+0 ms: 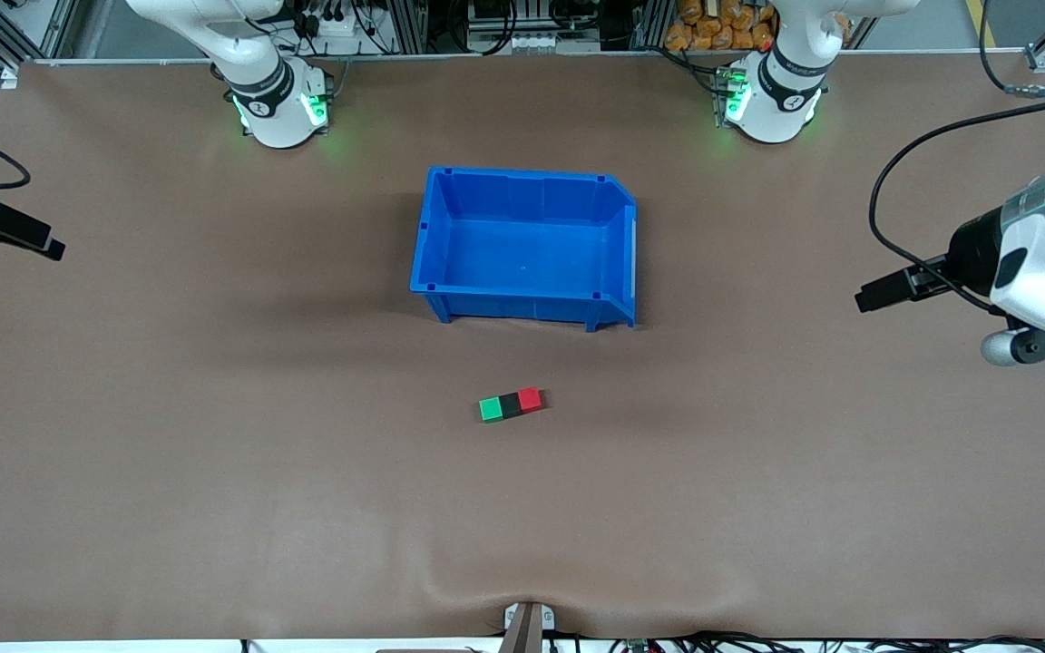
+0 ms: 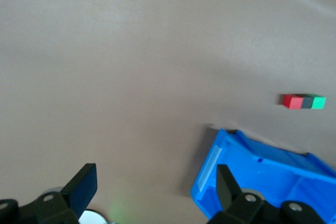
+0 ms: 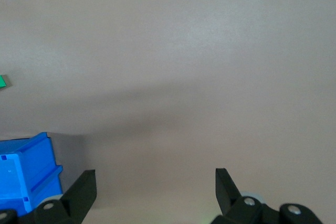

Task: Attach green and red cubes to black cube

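Both grippers are spread wide and hold nothing. Left gripper (image 2: pixel 156 187): fingers (image 2: pixel 84 184) apart, nothing between them, no contact with any object; it hangs over bare table at the left arm's end. Right gripper (image 3: pixel 155 188): same condition, over bare table at the right arm's end. The left arm is moving and the right arm waits, both well apart from the cubes.

Task objects: the green cube (image 1: pixel 490 409), black cube (image 1: pixel 510 404) and red cube (image 1: pixel 530 399) lie in one row on the brown table (image 1: pixel 214 472), touching face to face, black in the middle. Green is toward the right arm's end, red toward the left arm's end. The row lies nearer to the front camera than the blue bin (image 1: pixel 522 299), which stands near the middle of the table.

View differences:
- Front view: shows the whole bin, the full row, and each arm only at its edge of the frame. The right gripper's fingertips are visible there.
- Left wrist view: shows all three cubes in a row beside one corner of the bin.
- Right wrist view: shows only a sliver of the green cube at the frame edge and one corner of the bin; the black and red cubes are out of frame.
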You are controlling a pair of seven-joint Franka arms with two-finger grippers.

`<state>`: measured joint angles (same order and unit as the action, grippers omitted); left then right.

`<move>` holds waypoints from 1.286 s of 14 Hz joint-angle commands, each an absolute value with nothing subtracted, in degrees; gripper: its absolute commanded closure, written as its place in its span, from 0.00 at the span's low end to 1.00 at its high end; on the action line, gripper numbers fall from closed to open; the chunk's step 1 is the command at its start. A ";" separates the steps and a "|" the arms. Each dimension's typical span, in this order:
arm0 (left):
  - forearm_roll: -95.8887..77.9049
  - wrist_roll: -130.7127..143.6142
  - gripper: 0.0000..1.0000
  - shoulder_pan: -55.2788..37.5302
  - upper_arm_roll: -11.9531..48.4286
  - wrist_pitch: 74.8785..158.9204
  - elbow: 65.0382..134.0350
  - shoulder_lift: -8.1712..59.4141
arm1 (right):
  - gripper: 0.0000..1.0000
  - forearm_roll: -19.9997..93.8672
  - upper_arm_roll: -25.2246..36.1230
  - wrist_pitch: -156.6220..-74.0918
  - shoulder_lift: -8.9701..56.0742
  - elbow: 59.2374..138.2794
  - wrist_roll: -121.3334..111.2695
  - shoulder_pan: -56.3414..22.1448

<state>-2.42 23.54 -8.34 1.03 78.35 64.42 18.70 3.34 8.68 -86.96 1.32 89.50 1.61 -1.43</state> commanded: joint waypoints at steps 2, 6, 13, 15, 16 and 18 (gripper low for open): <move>0.00 20.57 0.00 -9.58 0.70 80.51 78.01 7.76 | 0.00 3.87 8.61 -86.84 1.67 88.42 2.20 -1.41; 0.96 19.86 0.00 -9.67 0.88 83.48 86.37 0.99 | 0.00 3.87 8.61 -86.84 1.76 88.42 2.20 -1.14; 1.67 20.83 0.00 -7.91 4.39 84.29 90.18 -2.64 | 0.00 3.87 8.61 -87.45 2.64 88.42 2.20 -2.02; 2.11 20.92 0.00 -7.82 4.48 84.37 90.17 -2.37 | 0.00 3.96 8.61 -87.45 2.64 88.42 2.20 -1.93; 2.28 20.83 0.00 -7.91 4.48 84.55 90.00 -2.11 | 0.00 3.96 8.61 -87.54 2.64 88.42 2.20 -1.93; 2.81 20.74 0.00 -7.65 4.40 84.55 89.91 -2.02 | 0.00 3.96 8.61 -87.54 2.64 88.42 2.20 -1.93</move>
